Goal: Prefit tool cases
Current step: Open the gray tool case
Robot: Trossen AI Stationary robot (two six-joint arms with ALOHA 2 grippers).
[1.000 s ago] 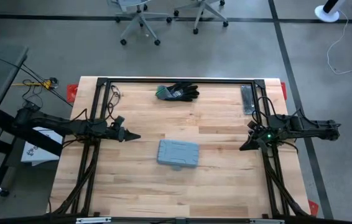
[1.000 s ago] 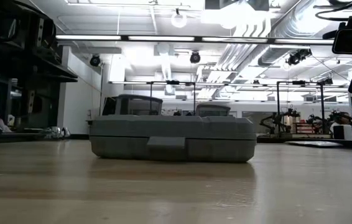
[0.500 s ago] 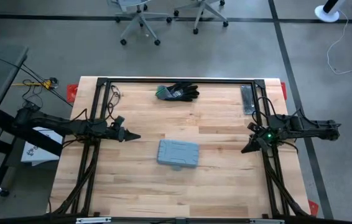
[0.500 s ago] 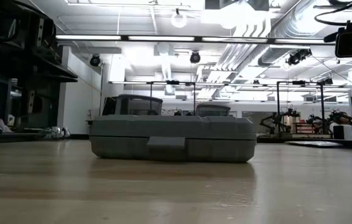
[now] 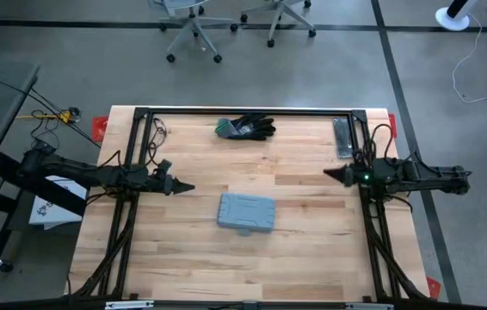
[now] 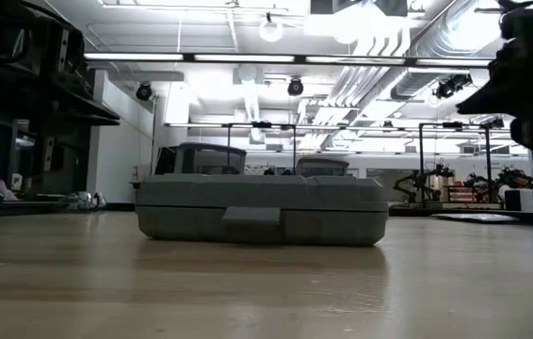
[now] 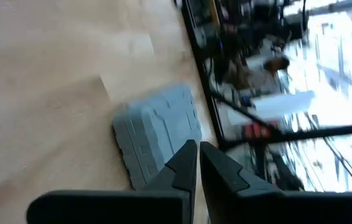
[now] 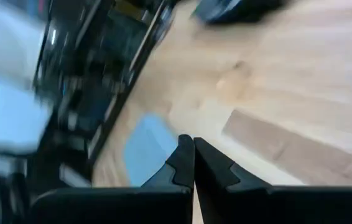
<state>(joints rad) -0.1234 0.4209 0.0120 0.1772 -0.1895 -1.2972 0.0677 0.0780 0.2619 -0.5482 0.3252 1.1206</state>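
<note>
Grey-blue tool case (image 5: 247, 213) lay shut and flat near the middle of the wooden table (image 5: 192, 267), its ribbed lid up and its front latch facing the low camera. Left hand (image 5: 185, 186) hovered over the table off the case's left, fingers clenched together, grasping nothing. Right hand (image 5: 329, 174) hung well to the case's right, likewise clenched and empty. Black-and-green gloves (image 5: 246, 127) rested near the table's far edge, apart from the case.
</note>
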